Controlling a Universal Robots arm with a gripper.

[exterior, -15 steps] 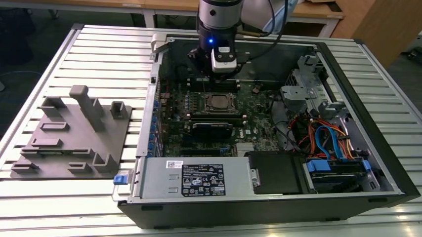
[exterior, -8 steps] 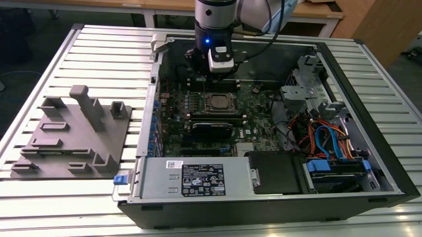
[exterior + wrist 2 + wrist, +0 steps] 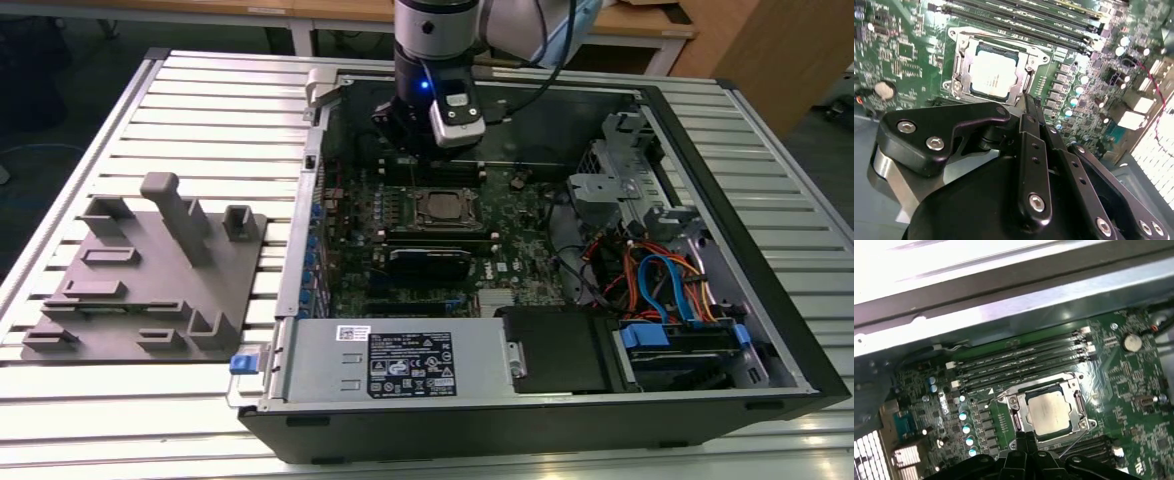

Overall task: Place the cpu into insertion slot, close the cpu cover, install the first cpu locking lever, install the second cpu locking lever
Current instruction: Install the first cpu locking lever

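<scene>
cpu (image 3: 994,75) sits in the insertion slot (image 3: 411,210), silver top up, flat and square to the rim. cpu cover (image 3: 960,62) looks lowered over it, with the frame on the chip's edges and the top showing through the window. So I'd call placement done and the cover likely down. Thin lever wires run along the socket sides in the first wrist view; can't tell if they're hooked.

gripper (image 3: 1031,102) is clenched, fingers pinched together, nothing between them. In both wrist views the tips point at the socket edge, just beside the frame. My guess: pinched so they act as one narrow pusher there.

In the exterior view it hangs over the memory slots (image 3: 1019,362), just far of the socket. Motherboard (image 3: 904,45) lies flat in the open computer case (image 3: 534,430) on the slatted table (image 3: 214,110). Grey fixture block (image 3: 147,290) sits well apart, on the exterior view's left.
</scene>
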